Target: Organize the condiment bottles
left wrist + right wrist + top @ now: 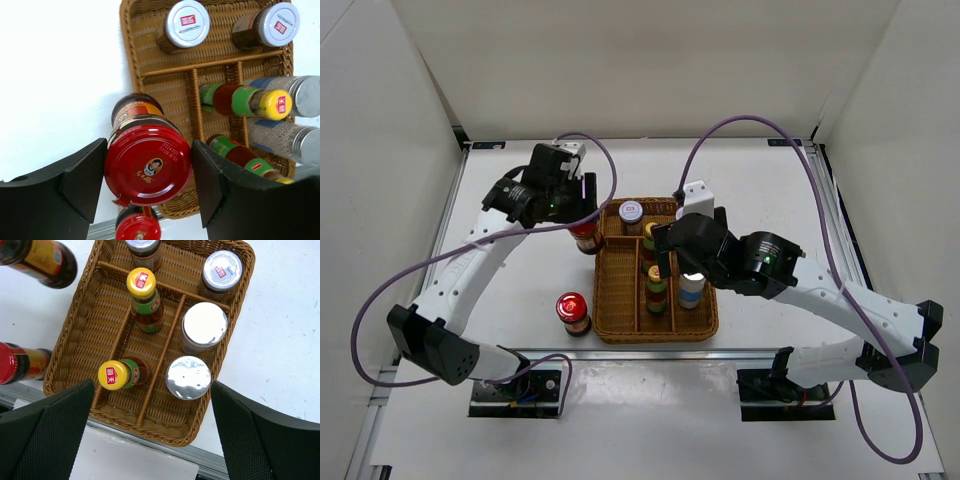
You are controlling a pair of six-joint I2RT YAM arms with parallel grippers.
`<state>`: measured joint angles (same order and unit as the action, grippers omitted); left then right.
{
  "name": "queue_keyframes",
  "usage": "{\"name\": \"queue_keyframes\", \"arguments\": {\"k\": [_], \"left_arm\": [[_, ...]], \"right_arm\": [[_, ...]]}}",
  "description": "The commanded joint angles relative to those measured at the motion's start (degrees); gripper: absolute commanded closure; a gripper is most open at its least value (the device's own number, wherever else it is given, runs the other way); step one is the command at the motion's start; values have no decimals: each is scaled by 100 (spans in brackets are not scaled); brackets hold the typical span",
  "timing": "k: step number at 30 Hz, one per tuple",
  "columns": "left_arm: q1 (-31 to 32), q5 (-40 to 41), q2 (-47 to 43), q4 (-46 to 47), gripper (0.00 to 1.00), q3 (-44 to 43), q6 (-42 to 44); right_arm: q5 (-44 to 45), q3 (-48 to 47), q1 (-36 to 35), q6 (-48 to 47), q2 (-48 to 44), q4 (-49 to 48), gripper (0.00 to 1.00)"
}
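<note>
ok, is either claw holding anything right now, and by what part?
Left claw grips a red-lidded jar by the sides of its lid. Right claw is open over the wicker tray, holding nothing.

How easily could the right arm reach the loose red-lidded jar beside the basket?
Probably yes: its fingers are open and empty, though the basket of upright bottles stands between them and the jar.
</note>
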<state>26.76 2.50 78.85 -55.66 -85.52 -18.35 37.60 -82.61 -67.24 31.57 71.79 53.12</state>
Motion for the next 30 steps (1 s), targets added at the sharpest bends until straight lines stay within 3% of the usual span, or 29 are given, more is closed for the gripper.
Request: {"name": "queue_keyframes", "arguments": {"k": [1, 24, 28, 30], "left_arm": [[22, -451, 252, 336, 89, -273, -203], [532, -558, 1220, 1312, 89, 315, -617], [584, -435, 1344, 1365, 77, 430, -617], [637, -373, 1396, 1365, 59, 430, -617]], "right_arm": [[256, 17, -35, 156, -192, 128, 0], [476, 228, -35, 314, -639, 453, 0], [476, 280, -35, 314, -640, 506, 0], [529, 280, -35, 314, -640, 558, 0]]}}
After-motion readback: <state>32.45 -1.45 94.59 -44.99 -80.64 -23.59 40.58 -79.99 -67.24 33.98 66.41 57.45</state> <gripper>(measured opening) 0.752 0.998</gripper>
